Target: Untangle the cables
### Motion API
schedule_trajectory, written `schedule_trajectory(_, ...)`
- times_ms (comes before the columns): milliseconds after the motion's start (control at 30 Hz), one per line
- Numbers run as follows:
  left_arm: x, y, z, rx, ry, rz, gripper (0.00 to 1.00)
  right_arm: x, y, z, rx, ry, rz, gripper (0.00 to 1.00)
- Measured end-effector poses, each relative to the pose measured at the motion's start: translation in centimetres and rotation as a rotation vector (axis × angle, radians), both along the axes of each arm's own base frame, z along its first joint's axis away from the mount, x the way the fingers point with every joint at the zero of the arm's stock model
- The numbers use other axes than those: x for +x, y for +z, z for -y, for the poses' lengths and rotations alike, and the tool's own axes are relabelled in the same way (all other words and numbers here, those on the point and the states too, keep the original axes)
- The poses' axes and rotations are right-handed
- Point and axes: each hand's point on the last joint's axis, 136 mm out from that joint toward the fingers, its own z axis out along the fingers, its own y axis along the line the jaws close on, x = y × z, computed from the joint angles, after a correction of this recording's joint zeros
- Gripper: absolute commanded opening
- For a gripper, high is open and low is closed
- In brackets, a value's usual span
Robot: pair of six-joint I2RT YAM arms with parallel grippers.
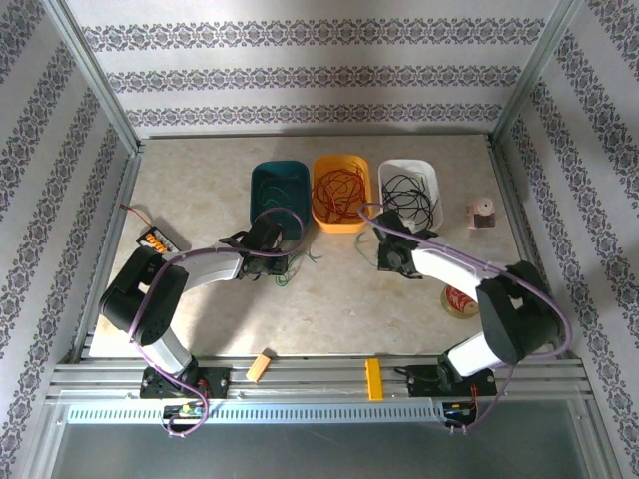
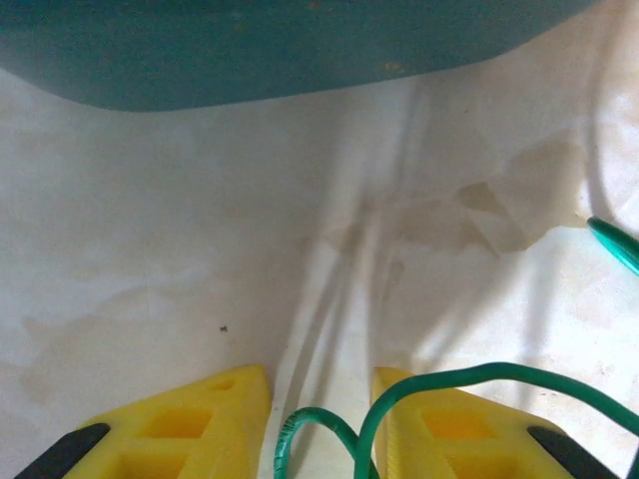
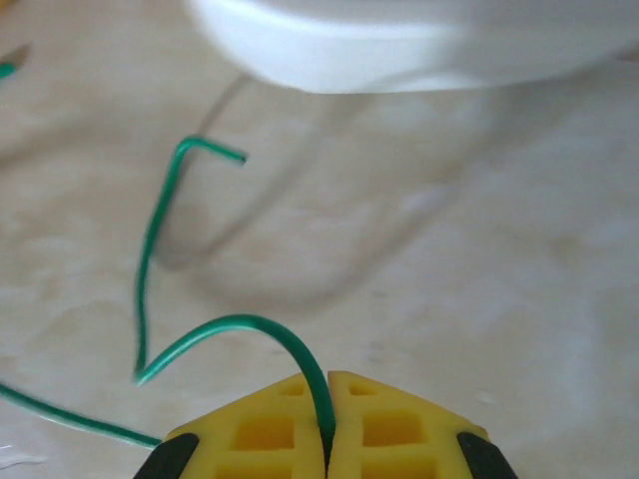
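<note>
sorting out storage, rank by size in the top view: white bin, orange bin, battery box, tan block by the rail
1. orange bin and white bin: look alike, not ranked
2. battery box
3. tan block, smallest

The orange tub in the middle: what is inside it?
A loose tangle of red cables lies in the orange tub, spreading over most of it. The tub's floor is largely covered by the loops, so anything beneath them cannot be seen.

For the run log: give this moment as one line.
left jaws: open, green loop between | right jaws: shut on green cable | red cables in orange bin | black cables in white bin
</note>
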Motion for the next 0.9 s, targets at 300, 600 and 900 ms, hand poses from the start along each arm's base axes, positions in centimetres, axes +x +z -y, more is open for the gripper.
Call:
schedule_trajectory(300, -1.3, 0.9, 1.1, -0.111, -0.068, 0.011, 0.61, -0.7, 9.0, -4.1, 0.249, 0.15, 0.291, 0.0)
schedule_trajectory(600, 0.8, 9.7, 0.3, -0.215, 0.046, 0.286, 0.97, 3.0, 16.1, -11.7, 0.37, 0.291, 0.392, 0.0)
schedule_trajectory(900, 0.6, 15.2, -11.7, -0.013, 0.575, 0.492, 0.97, 13.6, 13.6, -21.5, 0.408, 0.346, 0.305, 0.07)
